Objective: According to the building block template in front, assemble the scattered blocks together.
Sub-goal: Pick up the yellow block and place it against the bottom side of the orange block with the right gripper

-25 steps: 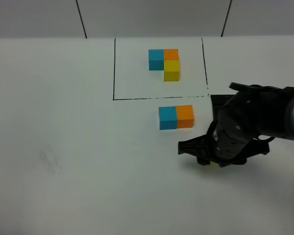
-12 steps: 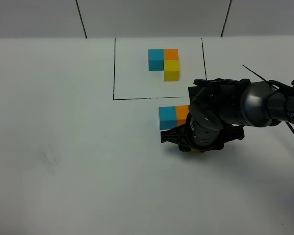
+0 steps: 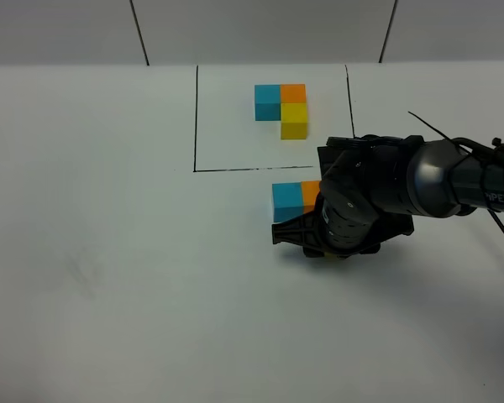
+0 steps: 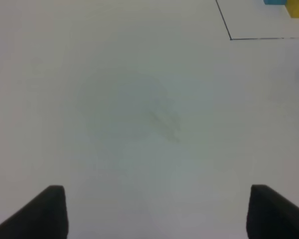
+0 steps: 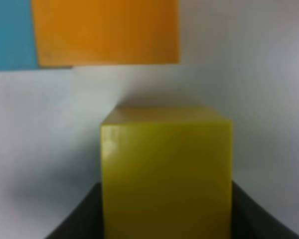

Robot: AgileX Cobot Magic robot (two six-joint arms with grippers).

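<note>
The building block template [image 3: 282, 107] is a blue, orange and yellow L inside a thin black frame [image 3: 196, 117] at the back. A loose light blue cube [image 3: 286, 201] and a loose orange cube [image 3: 311, 194] sit joined just in front of the frame. My right gripper [image 3: 330, 249] hangs just in front of the orange cube and partly hides it. In the right wrist view it is shut on the loose yellow cube [image 5: 166, 172], a small gap short of the orange cube [image 5: 104, 32] beside the blue one [image 5: 12, 35]. My left gripper [image 4: 159, 214] is open over bare table.
The white table [image 3: 109, 252] stretches left of the cubes. In the left wrist view a corner of the black frame [image 4: 230, 37] and part of the template [image 4: 295, 6] show at the edge. The right arm's black body [image 3: 420, 189] reaches in from the right.
My right gripper has moved left and towards the back with the yellow cube, coming close in front of the orange cube. The blue and orange cubes have not moved.
</note>
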